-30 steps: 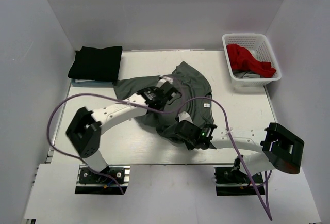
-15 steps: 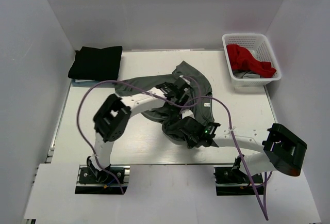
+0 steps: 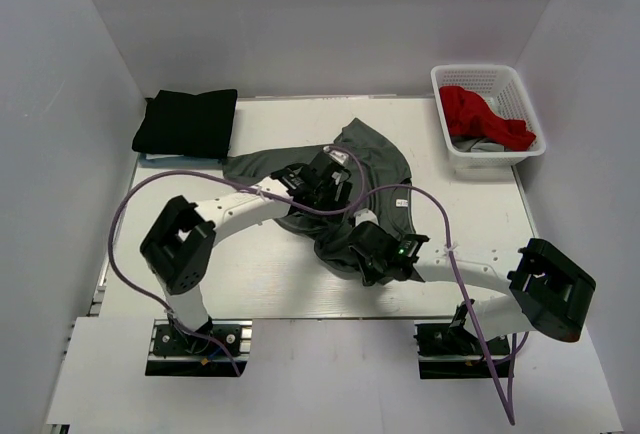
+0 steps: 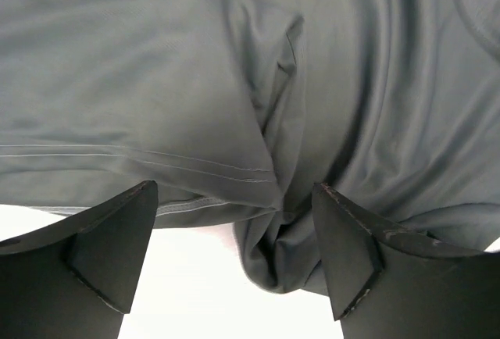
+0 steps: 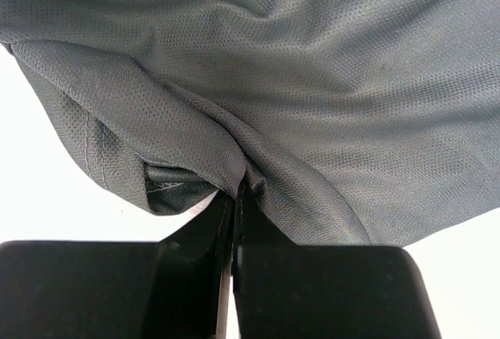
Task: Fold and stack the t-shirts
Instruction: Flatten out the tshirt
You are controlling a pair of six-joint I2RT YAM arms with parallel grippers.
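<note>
A dark grey t-shirt lies crumpled in the middle of the table. My left gripper hovers over its left part, open; in the left wrist view the fingers stand wide apart around a hanging fold of the grey cloth without touching it. My right gripper is at the shirt's near edge, shut on a pinched fold of the grey cloth, which bunches at the jaw tips. A black t-shirt lies folded at the far left corner. A red t-shirt sits in the basket.
The white mesh basket stands at the far right corner, with a bit of grey cloth under the red one. White walls enclose the table on three sides. Purple cables loop over both arms.
My left gripper has opened and let go of the grey cloth, after swinging right and then back a little. The right gripper stays shut on its fold and has stayed in place.
</note>
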